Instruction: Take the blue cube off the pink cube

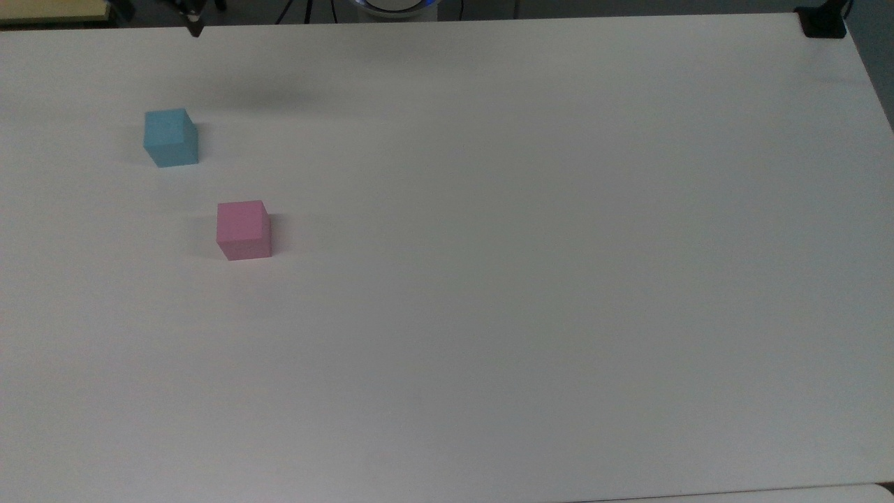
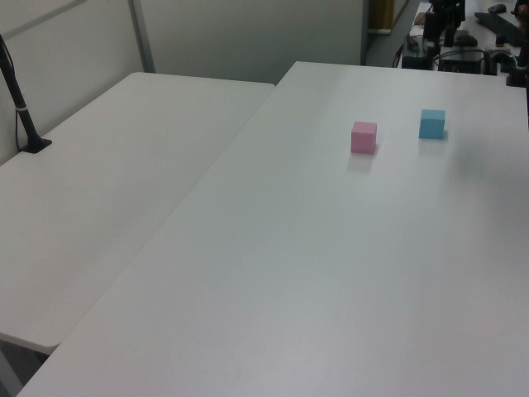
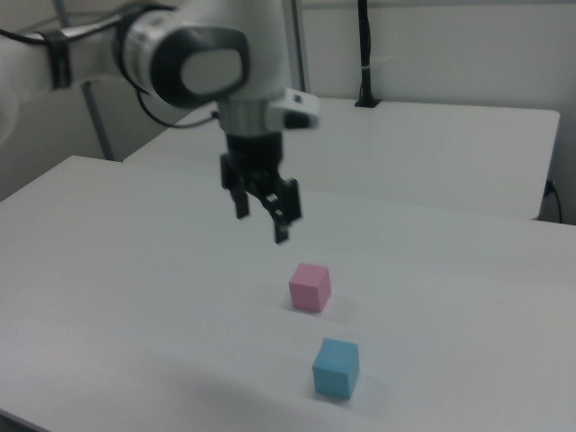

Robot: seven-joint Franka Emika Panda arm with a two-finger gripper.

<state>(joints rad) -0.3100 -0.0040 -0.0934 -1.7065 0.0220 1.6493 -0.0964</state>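
Two white tables (image 2: 124, 190) side by side; pale wall (image 2: 248, 33) behind.

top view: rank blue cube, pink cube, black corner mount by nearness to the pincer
1. blue cube, top view's upper left
2. pink cube, below and right of it
3. black corner mount, top view's far right

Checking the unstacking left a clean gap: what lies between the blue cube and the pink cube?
Nothing. In the top view the blue cube and pink cube stand apart with bare white table between them; the right view agrees.
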